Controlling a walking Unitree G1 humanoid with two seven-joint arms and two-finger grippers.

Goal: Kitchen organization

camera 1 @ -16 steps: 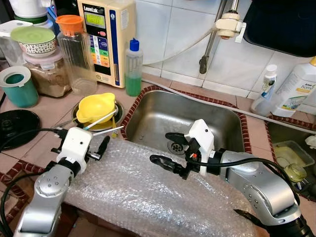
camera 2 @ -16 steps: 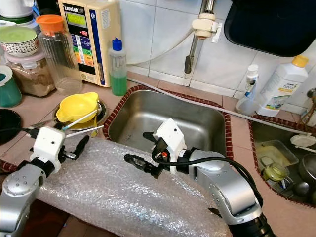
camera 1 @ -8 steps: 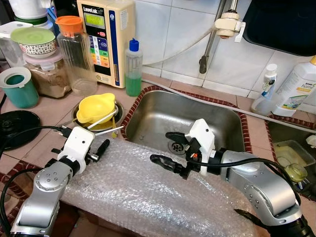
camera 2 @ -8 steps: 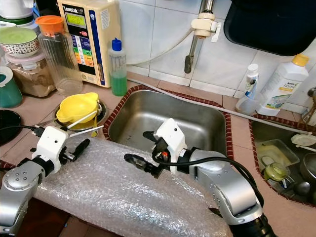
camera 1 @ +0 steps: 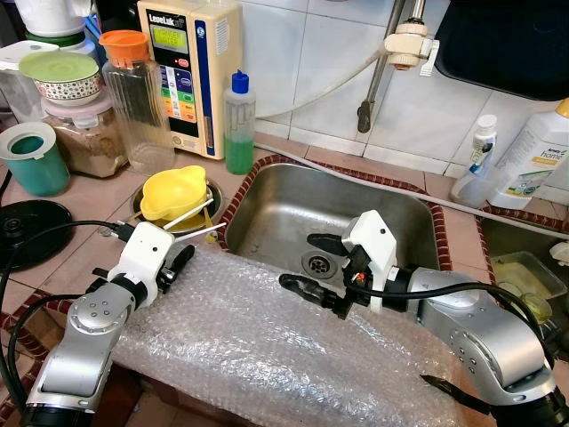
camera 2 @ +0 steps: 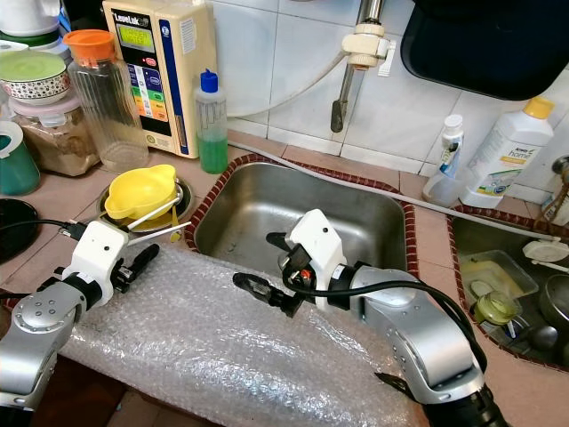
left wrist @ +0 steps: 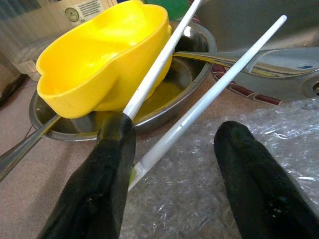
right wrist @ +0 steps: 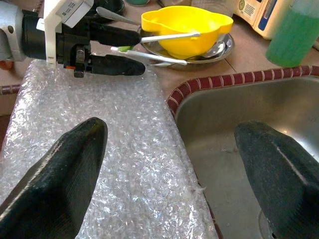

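Bubble wrap [camera 1: 267, 342] lies spread over the front edge of the worktop [camera 1: 84, 200] & partly over the near rim of the steel sink [camera 1: 293, 209]. We see the L gripper [camera 1: 182, 261] at the wrap's far-left corner, fingers apart, nothing clamped. In the L wrist view one finger [left wrist: 102, 184] sits against a white chopstick [left wrist: 209, 94] whose near end lies just over the wrap edge; a 2nd white stick [left wrist: 159, 59] leans on the yellow bowl [left wrist: 99, 69]. That bowl sits tilted in a shallow steel dish [camera 1: 209, 200] w/ a spoon handle poking out, just left of the sink.

R gripper [camera 1: 316, 264] hovers at the wrap's far edge by the sink's near rim, fingers spread wide, holding nothing; one finger over the basin near the drain [camera 1: 318, 263], the other over the wrap. The R wrist view shows both of its fingers [right wrist: 60, 174] parted, wrap under one, basin under the other.

Behind the dish we note a clear jug w/ orange lid [camera 1: 135, 98], a water unit w/ buttons [camera 1: 188, 71], a bottle of green liquid w/ blue cap [camera 1: 239, 124]. Far left: teal cup [camera 1: 34, 158], jar w/ brown contents [camera 1: 87, 138], green-lidded bowl [camera 1: 60, 73]. Right of the sink: white detergent bottle [camera 1: 533, 160], small spray bottle [camera 1: 476, 160]. Faucet [camera 1: 391, 53] hangs on the tiled wall.
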